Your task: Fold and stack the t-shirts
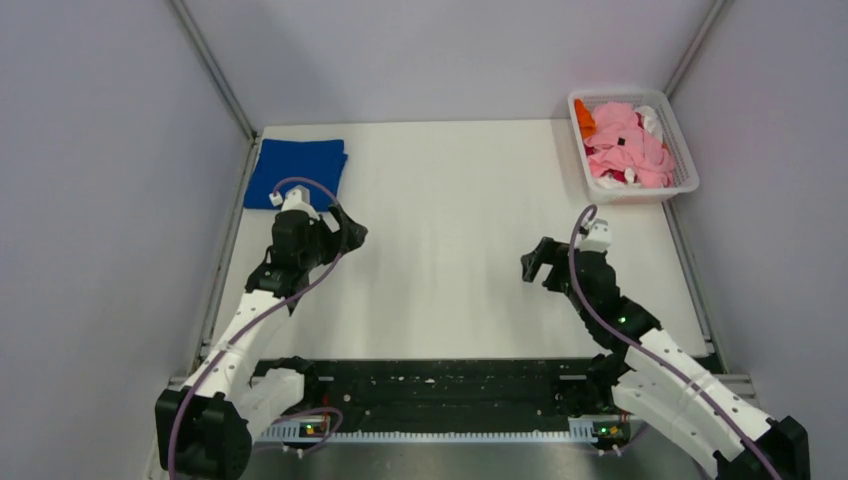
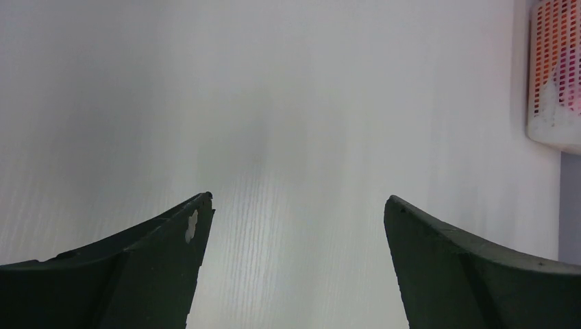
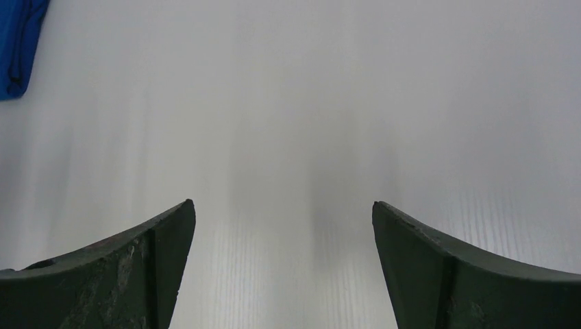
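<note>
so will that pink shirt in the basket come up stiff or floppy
Probably floppy: the pink shirt lies crumpled in soft folds. It may drag the orange shirt along, since they are heaped together in the basket.

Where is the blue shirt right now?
In the top view the folded blue shirt lies at the far left corner of the table, just beyond the left gripper, far from the basket on the right.

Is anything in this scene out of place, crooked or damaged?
Nothing serious. The blue shirt lies folded at the far left corner; the other shirts are heaped inside the basket, none spilled. One finger of the left gripper shows a small white chip.
</note>
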